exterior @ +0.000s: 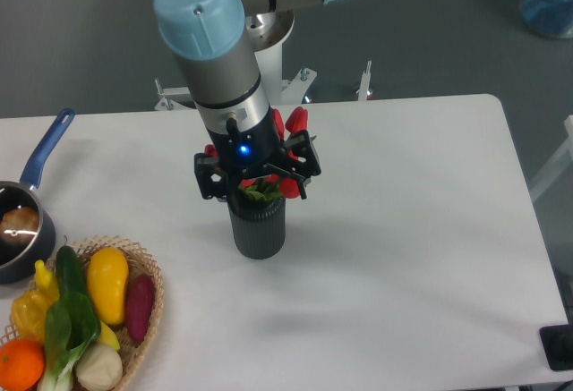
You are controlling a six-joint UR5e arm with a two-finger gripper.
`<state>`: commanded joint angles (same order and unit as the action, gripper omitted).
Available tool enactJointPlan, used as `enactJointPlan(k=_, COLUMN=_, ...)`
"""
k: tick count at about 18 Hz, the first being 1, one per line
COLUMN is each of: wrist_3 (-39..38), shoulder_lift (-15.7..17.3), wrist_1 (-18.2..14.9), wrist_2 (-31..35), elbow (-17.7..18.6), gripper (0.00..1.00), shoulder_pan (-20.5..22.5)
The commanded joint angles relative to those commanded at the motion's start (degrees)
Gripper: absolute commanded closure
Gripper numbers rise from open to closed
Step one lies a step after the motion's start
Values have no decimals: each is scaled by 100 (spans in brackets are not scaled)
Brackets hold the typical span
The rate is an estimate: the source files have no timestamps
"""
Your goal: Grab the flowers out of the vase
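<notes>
Right now the pincer (256,187) sits low over the black vase (258,227), with its two black fingers spread wide, one on each side of the red tulips (291,124). The flowers are in the vase, near the middle of the white desk (403,230). Some red tops poke out beside the arm, and the rest are hidden. If the fingers close too high, they could squash the petals. If they bump the vase rim, the vase could tip over or lift with the stems.
</notes>
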<state>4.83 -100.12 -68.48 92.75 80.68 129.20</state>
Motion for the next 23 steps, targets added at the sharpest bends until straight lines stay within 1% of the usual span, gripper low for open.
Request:
enactJointPlan(k=2, wrist_3=52, shoulder_lift=307, wrist_1=54, wrist_2=-449, elbow=96, gripper=0, shoulder_pan=61)
enactJointPlan(k=4, wrist_3=175, shoulder_lift=676, wrist_1=115, wrist_2=-757, elbow=403, gripper=0, shoulder_pan=184)
enactJointPlan(k=7, wrist_3=903, shoulder_lift=1151, wrist_1=124, wrist_2=-1039, elbow=948, gripper=0, shoulder_pan=307)
enactJointPlan(k=8, wrist_3=1253, shoulder_lift=1309, wrist_1=124, wrist_2=-1205, elbow=1132, gripper=0, shoulder_pan=421)
enactJointPlan(k=9, wrist_3=1640, shoulder_lift=1441, wrist_1=124, wrist_2=-1529, elbow=1264, gripper=0, shoulder_pan=596)
enactJointPlan(k=10, wrist_3=2105, shoulder_lift=1547, wrist_1=124, wrist_2=-2019, elbow=1388, gripper=0, shoulder_pan=859)
enactJointPlan(k=12, wrist_3=2897, shoulder_lift=1635, wrist_1=45, wrist_2=-3065, elbow=1485, gripper=0, shoulder_pan=1378)
enactJointPlan(k=14, wrist_3=3469, shoulder_lift=1741, wrist_1=-25, wrist_2=-3595, elbow=1687, gripper=0, shoulder_pan=1704)
enactJointPlan(k=16, wrist_3=4031, shoulder_lift=1768, wrist_1=-139, wrist_2=-3746, elbow=1854, gripper=0, shoulder_pan=1880)
enactJointPlan(k=19, wrist_3=4621, shoulder_lift=1768, wrist_1=-507, wrist_2=-3747, elbow=1934, gripper=0, shoulder_pan=2214)
enactJointPlan(k=21, wrist_3=5165, shoulder_lift=1785, wrist_1=-841, wrist_2=-3834, elbow=1951, gripper=0, shoulder_pan=2521)
enactJointPlan(k=23, wrist_3=5937, shoulder_lift=1733, wrist_1=-1236, wrist_2=-4245, elbow=1960, gripper=0, shoulder_pan=2995)
